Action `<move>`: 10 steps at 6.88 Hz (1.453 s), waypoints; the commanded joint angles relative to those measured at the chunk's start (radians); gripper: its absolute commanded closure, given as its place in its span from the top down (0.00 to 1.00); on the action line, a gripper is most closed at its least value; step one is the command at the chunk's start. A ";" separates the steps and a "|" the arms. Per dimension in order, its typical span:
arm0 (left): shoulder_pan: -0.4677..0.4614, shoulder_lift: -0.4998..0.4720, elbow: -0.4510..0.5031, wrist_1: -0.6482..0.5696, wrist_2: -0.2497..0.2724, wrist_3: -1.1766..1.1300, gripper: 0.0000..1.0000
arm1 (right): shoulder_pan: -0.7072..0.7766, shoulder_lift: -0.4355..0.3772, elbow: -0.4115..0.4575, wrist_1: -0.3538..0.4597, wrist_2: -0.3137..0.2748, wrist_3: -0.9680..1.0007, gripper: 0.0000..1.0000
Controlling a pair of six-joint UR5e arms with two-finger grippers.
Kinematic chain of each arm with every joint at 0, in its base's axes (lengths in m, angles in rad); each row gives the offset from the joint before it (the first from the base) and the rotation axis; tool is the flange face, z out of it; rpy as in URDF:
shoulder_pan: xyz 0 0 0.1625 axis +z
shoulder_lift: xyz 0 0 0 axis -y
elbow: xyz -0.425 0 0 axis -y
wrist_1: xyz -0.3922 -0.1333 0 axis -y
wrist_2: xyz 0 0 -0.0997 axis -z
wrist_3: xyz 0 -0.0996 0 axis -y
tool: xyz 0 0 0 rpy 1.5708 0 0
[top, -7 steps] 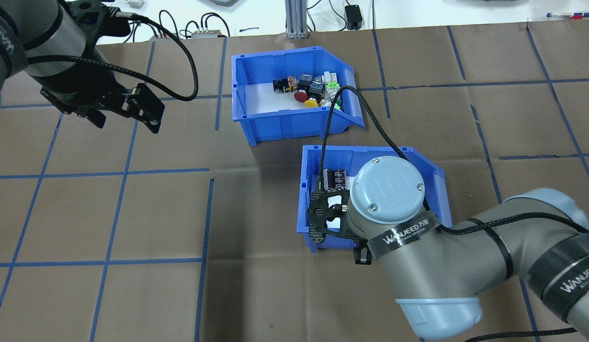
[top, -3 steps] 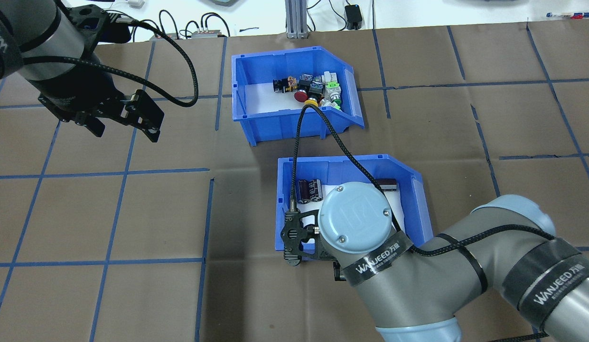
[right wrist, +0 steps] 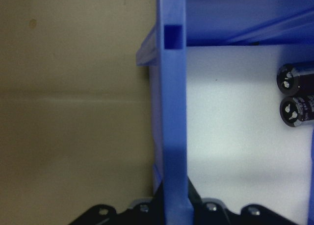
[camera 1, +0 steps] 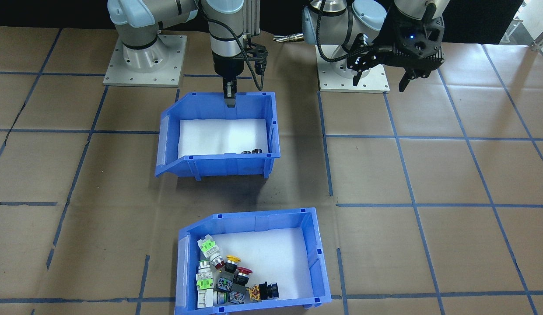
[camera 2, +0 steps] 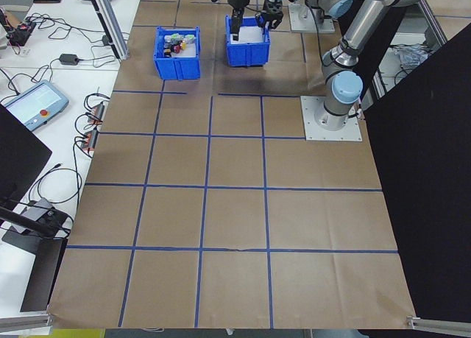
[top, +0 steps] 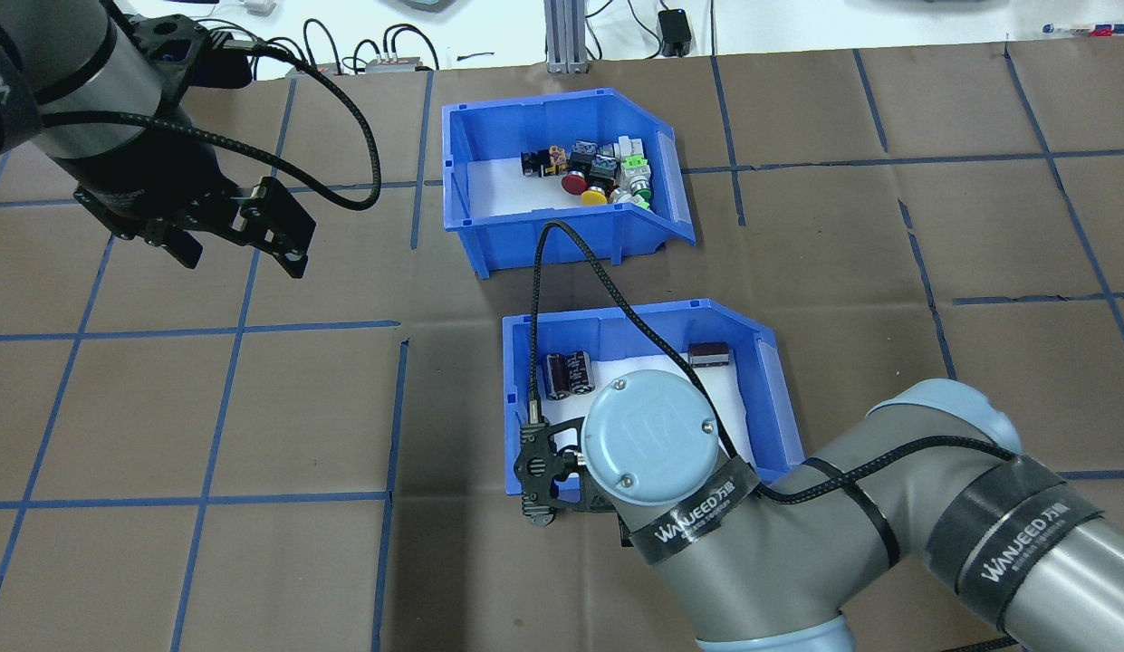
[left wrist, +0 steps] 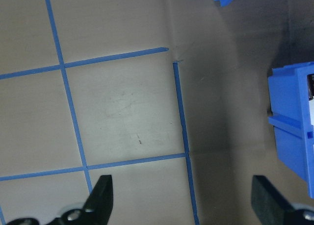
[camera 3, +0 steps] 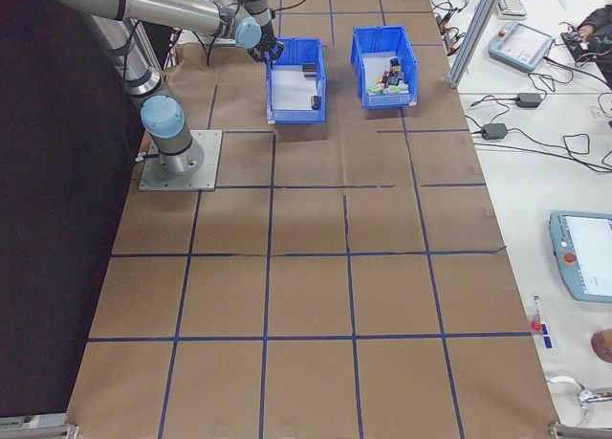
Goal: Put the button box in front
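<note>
Lining the near bin up with the button box [top: 562, 177]
Right gripper [right wrist: 171, 208] pinching capacitor bin [top: 516, 398] wall to shift it; left gripper [left wrist: 184, 200] spread, idle

You see grey arms with pale blue joint caps [top: 649, 437], black WANJEED bands [top: 702, 516], braided black cables [top: 607, 299], and black skeletal gripper mounts [top: 543, 462].

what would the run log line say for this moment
right pincer: shut on capacitor bin near wall | left pincer: open, empty, above table | button box: untouched, farther from robot
</note>
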 commanded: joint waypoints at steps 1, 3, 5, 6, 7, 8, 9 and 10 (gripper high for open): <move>0.000 0.014 -0.005 -0.002 -0.009 0.001 1.00 | 0.010 0.030 0.001 -0.016 0.003 0.031 0.05; 0.000 0.022 -0.011 -0.005 -0.003 0.001 1.00 | 0.010 0.034 -0.003 -0.016 0.021 0.087 0.99; 0.000 0.022 -0.011 -0.008 -0.003 0.003 1.00 | 0.004 0.019 -0.021 -0.004 0.015 0.120 1.00; 0.000 0.021 -0.012 -0.006 -0.003 0.001 1.00 | -0.020 -0.005 -0.075 0.068 0.016 0.119 1.00; 0.000 0.021 -0.011 -0.006 -0.003 0.001 1.00 | -0.036 -0.019 -0.139 0.178 0.016 0.120 1.00; 0.000 0.016 -0.008 -0.005 -0.003 0.003 1.00 | -0.080 -0.021 -0.179 0.243 0.016 0.120 1.00; 0.001 0.007 -0.003 -0.003 -0.003 0.003 1.00 | -0.146 -0.036 -0.207 0.248 0.016 0.123 1.00; 0.000 0.007 -0.003 -0.003 -0.003 0.003 1.00 | -0.230 -0.062 -0.224 0.248 0.013 0.125 1.00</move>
